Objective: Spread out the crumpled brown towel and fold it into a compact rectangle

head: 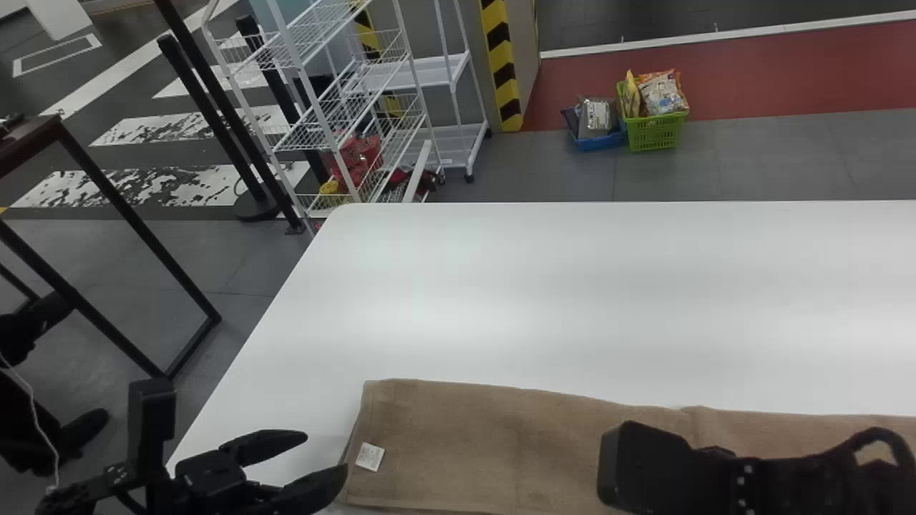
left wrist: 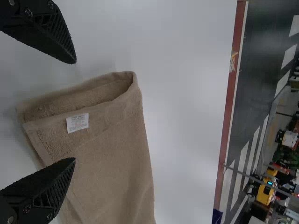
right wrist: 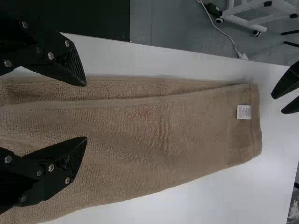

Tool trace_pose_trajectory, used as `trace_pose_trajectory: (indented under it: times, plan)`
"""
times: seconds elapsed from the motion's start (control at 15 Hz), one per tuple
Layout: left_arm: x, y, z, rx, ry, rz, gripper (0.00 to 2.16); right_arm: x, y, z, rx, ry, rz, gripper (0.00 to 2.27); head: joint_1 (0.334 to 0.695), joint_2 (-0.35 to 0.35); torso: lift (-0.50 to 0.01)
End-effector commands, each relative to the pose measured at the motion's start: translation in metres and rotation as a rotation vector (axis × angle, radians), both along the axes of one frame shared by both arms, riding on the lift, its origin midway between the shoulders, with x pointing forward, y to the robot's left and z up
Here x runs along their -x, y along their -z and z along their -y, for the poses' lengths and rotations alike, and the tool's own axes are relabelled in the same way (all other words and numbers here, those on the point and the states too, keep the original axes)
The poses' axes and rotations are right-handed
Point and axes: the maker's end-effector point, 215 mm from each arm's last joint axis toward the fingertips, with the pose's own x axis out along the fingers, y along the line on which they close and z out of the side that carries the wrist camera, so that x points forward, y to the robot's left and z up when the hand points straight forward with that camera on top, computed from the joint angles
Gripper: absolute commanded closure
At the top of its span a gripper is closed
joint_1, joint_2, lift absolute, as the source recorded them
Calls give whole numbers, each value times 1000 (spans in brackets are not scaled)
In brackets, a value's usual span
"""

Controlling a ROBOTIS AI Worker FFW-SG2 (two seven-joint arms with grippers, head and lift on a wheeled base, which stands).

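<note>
Black left hand [head: 325, 452], one: at the near left of the surface, just beside the towel's label end, fingers apart, nothing between them.

Right hand [right wrist: 86, 111], one: above the towel, fingers likewise apart, holding nothing; contact with the cloth cannot be told.

Towel [head: 465, 436], brown terry, one: laid along the near side of the surface as a long, doubled strip, near edges of its layers slightly out of line. White label [head: 370, 456] at its left end.

Surface [head: 544, 307], white, smooth.

Beyond, on the floor: green basket [head: 657, 134], packets inside.

Stage, as judged: spreading done, lengthwise fold made, crosswise folding to come. Next move probably calls for gripping the left end through both layers, then carrying it rightward over the strip, edges matched.
</note>
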Motion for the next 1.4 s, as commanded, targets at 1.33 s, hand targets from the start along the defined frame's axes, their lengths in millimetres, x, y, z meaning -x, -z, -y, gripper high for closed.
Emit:
trace_pose_trajectory:
  times: [1.33]
  plan:
    - [1, 6, -3, -2, -5, -5, 66, -4, 14, -11, 53, -54, 9, 822, 695, 350, -127]
